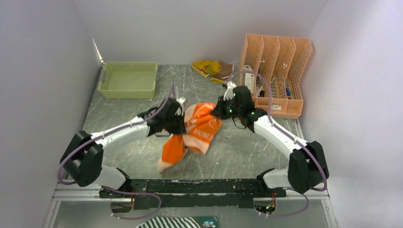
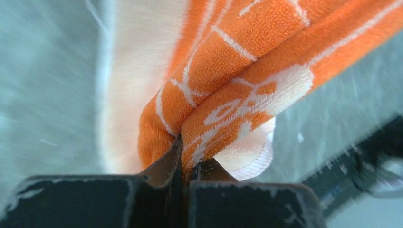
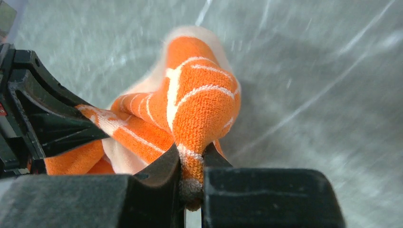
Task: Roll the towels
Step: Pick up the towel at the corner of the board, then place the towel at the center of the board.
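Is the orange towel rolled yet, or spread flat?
Neither: the orange towel hangs crumpled, pinched by the left end effector and right end effector.

A green basket (image 1: 127,80) sits far left, a peach file rack (image 1: 279,50) far right.

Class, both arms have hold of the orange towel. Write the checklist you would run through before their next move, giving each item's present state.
1. Left claw shut on the orange towel: ok.
2. Right claw shut on that towel: ok.
3. Towel spread flat for rolling: not ok, it is bunched and one end hangs down.
4. Hanging end resting on the table: cannot tell.
5. Yellow towel out of the way at the far edge: ok.
6. Green basket and file rack apart from the orange towel: ok.
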